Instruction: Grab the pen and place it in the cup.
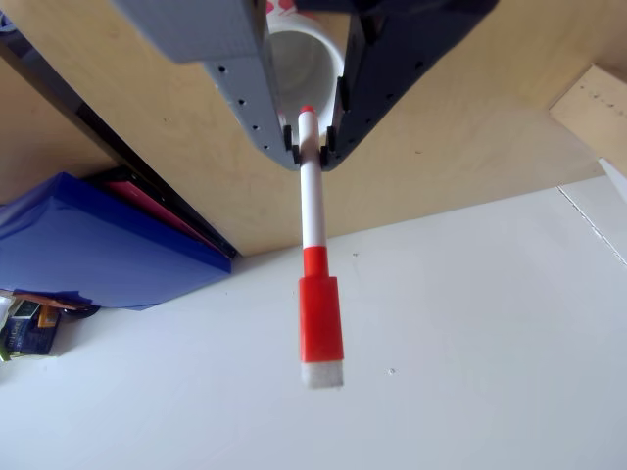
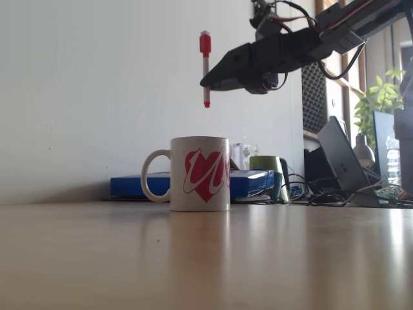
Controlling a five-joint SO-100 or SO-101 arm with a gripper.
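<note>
The pen (image 2: pixel 205 45) hangs upright in the air, red cap on top, small red end pointing down. My gripper (image 2: pixel 206 82) is shut on its lower white shaft, well above the cup (image 2: pixel 200 173), a white handled mug with a red heart marking that stands on the wooden table (image 2: pixel 206 258). In the other view the pen (image 1: pixel 313 211) sticks out toward the camera from between the fingertips of my gripper (image 1: pixel 312 149). The cup's open white mouth (image 1: pixel 304 59) lies just behind the pen's small end.
A blue flat box (image 2: pixel 251 183) lies behind the cup against the white wall (image 1: pixel 441 343), and it shows again (image 1: pixel 88 240) in the other view. To the right in the fixed view are a green cup (image 2: pixel 266 165), a laptop (image 2: pixel 342 158), cables and a plant (image 2: pixel 381 97).
</note>
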